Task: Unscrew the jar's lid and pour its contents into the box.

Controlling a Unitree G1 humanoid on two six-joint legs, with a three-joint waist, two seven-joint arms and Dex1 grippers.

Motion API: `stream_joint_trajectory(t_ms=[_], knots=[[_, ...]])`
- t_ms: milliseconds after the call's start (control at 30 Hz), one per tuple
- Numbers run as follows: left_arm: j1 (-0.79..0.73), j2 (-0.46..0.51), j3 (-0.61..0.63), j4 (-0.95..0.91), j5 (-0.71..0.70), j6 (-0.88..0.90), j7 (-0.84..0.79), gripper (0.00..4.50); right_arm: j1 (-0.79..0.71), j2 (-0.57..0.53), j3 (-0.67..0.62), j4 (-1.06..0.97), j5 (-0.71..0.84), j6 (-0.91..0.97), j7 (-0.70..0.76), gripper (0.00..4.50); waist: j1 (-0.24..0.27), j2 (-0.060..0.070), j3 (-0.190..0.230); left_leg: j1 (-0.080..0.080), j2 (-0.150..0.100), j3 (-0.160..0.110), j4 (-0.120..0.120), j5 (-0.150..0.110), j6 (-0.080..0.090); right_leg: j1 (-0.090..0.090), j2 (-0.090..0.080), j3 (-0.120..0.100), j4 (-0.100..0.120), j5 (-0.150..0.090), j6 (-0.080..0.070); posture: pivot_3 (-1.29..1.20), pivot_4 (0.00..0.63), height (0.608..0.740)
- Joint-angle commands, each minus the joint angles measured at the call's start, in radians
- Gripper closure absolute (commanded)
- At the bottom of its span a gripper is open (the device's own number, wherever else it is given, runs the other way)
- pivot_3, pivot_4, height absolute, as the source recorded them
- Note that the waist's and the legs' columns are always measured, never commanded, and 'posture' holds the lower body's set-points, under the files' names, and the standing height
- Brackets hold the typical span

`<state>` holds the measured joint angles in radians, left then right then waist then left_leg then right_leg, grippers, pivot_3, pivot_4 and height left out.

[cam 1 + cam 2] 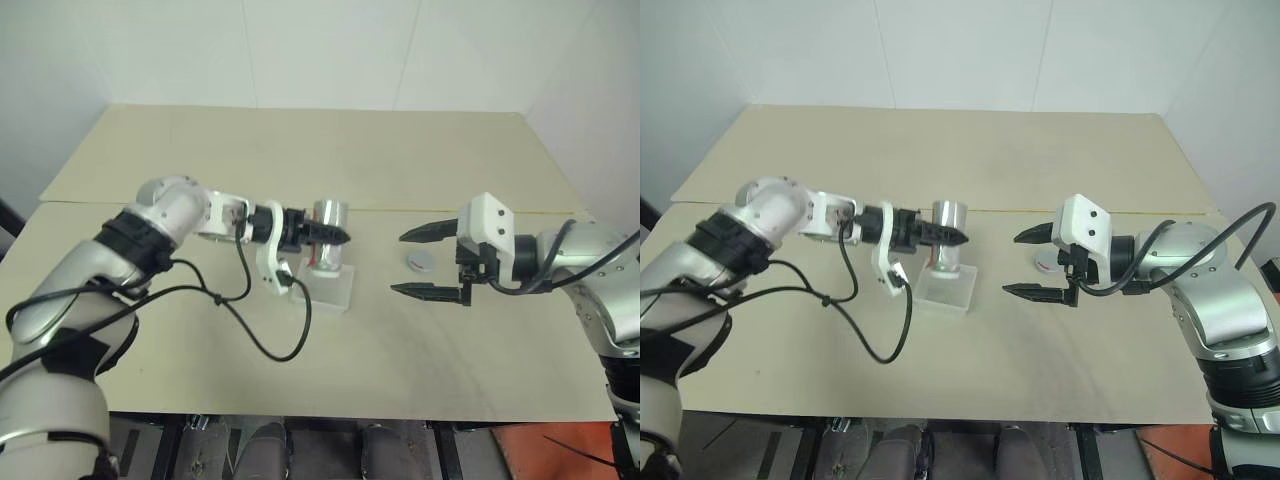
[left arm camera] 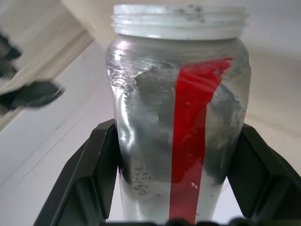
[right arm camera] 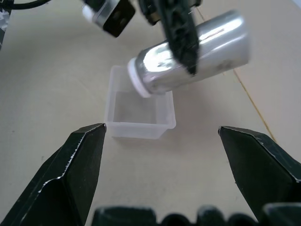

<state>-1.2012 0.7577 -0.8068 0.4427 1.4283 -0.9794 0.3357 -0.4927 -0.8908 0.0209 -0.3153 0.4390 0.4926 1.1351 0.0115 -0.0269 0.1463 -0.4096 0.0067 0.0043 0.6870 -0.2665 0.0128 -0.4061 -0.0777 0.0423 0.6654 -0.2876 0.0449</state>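
Left gripper (image 1: pixel 335 234) is clamped on the jar (image 1: pixel 328 222), held above the box (image 1: pixel 330 287). The jar (lid already off, threaded mouth bare) is tilted, long axis slanting with the mouth lowered toward the box, as the right wrist view shows. In my judgement the pour depends on the mouth lying directly over the box's opening. The contents cannot be made out. Right of the box, the lid (image 1: pixel 421 261) lies on the table (image 1: pixel 300 150). Right gripper (image 1: pixel 431 263) hangs beside the lid, fingers spread, holding nothing.
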Motion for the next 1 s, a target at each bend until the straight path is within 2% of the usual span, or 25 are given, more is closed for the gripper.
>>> stream_joint_trajectory(t_ms=[33,100,200,233,300,433,467,500,567,633,700,767,833,900,1000], knots=[[-0.005,0.0,0.051,-0.026,-0.088,-0.013,-0.059,1.6,-0.021,-0.004,-0.02,-0.013,0.013,0.002,0.001,0.02,0.005,0.0,0.0,-0.001,0.0,0.0,0.001,0.0,0.0,0.0,0.0,0.0,0.0,0.0,0.0,0.0,0.15,0.74],[0.004,-0.001,0.062,0.005,-0.116,0.0,-0.077,1.6,-0.022,-0.005,-0.021,-0.01,0.013,0.001,0.001,0.02,0.004,0.0,0.0,-0.001,0.0,0.0,0.005,-0.001,0.002,0.001,0.0,-0.001,0.0,0.0,0.0,0.0,0.15,0.74],[-0.008,-0.037,0.117,0.11,-0.242,0.014,-0.134,1.6,-0.015,-0.005,-0.026,-0.011,0.014,0.001,-0.003,0.02,0.003,0.0,0.0,-0.002,0.0,0.0,0.006,-0.002,0.003,0.001,0.0,-0.001,0.001,0.0,0.0,0.0,0.15,0.74],[0.003,-0.061,0.15,0.165,-0.358,0.021,-0.21,1.6,-0.012,-0.004,-0.026,-0.012,0.013,0.001,-0.005,0.02,0.003,0.0,0.0,-0.002,0.0,-0.001,0.006,-0.002,0.003,0.001,0.0,-0.001,0.001,0.0,0.0,0.0,0.15,0.74],[-0.012,-0.076,0.183,0.235,-0.403,0.046,-0.229,1.6,-0.005,-0.003,-0.027,-0.015,0.012,0.0,-0.009,0.02,0.003,0.0,0.0,-0.002,0.0,-0.001,0.007,-0.002,0.003,0.001,0.0,-0.001,0.001,0.0,0.0,0.0,0.15,0.74],[0.018,-0.124,0.289,0.36,-0.704,0.05,-0.432,1.6,0.0,-0.003,-0.034,-0.018,0.018,0.001,-0.014,0.02,-0.002,0.0,0.0,-0.003,0.0,-0.001,0.007,-0.002,0.003,0.0,0.0,-0.002,0.001,0.0,0.0,0.0,0.15,0.74],[0.065,-0.154,0.344,0.349,-0.913,0.121,-0.605,1.6,0.0,-0.002,-0.036,-0.017,0.018,0.001,-0.017,0.02,-0.003,0.0,0.0,-0.003,0.0,-0.001,0.007,-0.002,0.003,0.0,0.001,-0.002,0.001,0.0,0.0,0.0,0.15,0.74],[0.1,-0.175,0.383,0.337,-1.062,0.174,-0.732,1.6,0.0,-0.002,-0.037,-0.017,0.019,0.002,-0.02,0.02,-0.004,0.001,-0.001,-0.003,0.0,-0.001,0.007,-0.002,0.003,0.0,0.001,-0.002,0.001,0.0,0.0,0.0,0.15,0.74],[0.184,-0.23,0.497,0.228,-1.378,0.442,-0.977,1.6,0.003,-0.003,-0.039,-0.019,0.021,0.002,-0.024,0.02,-0.007,0.001,-0.001,-0.002,0.001,-0.001,0.008,-0.001,0.002,0.0,0.0,-0.002,0.003,0.0,0.0,0.0,0.15,0.74],[0.223,-0.268,0.64,0.09,-1.656,0.841,-1.082,1.6,0.011,-0.005,-0.045,-0.024,0.027,0.003,-0.029,0.02,-0.013,0.001,-0.001,-0.003,0.003,-0.001,0.009,-0.001,0.002,0.0,0.001,-0.002,0.003,0.0,0.0,0.0,0.15,0.74],[0.217,-0.281,0.737,0.021,-1.803,1.119,-1.089,1.6,0.016,-0.007,-0.05,-0.025,0.031,0.003,-0.032,0.02,-0.02,0.001,0.0,-0.005,0.005,-0.002,0.011,-0.001,0.002,-0.001,0.002,-0.003,0.003,0.0,0.0,0.0,0.15,0.74],[0.183,-0.284,0.813,0.019,-1.876,1.309,-1.047,1.6,0.017,-0.008,-0.053,-0.025,0.036,0.004,-0.033,0.02,-0.026,0.001,0.0,-0.006,0.005,-0.004,0.012,-0.002,0.003,-0.001,0.002,-0.004,0.004,0.0,0.0,0.0,0.15,0.74],[0.188,-0.273,0.826,-0.016,-1.866,1.338,-1.062,1.6,0.017,-0.008,-0.054,-0.023,0.038,0.004,-0.032,0.02,-0.027,0.001,0.0,-0.005,0.002,-0.004,0.012,-0.002,0.003,-0.001,0.002,-0.003,0.005,0.0,0.0,0.0,0.15,0.74],[0.227,-0.249,0.774,-0.079,-1.781,1.229,-1.122,1.6,0.013,-0.009,-0.055,-0.021,0.039,0.004,-0.029,0.02,-0.028,0.001,0.0,-0.003,0.0,-0.006,0.011,-0.002,0.003,0.0,0.002,-0.003,0.005,0.0,0.0,0.0,0.15,0.74],[0.277,-0.208,0.681,-0.09,-1.605,0.892,-1.202,1.6,0.01,-0.008,-0.054,-0.02,0.039,0.003,-0.027,0.02,-0.026,0.001,0.0,0.0,-0.002,-0.007,0.009,-0.001,0.001,0.001,0.001,-0.001,0.005,0.0,0.0,0.0,0.15,0.74]])
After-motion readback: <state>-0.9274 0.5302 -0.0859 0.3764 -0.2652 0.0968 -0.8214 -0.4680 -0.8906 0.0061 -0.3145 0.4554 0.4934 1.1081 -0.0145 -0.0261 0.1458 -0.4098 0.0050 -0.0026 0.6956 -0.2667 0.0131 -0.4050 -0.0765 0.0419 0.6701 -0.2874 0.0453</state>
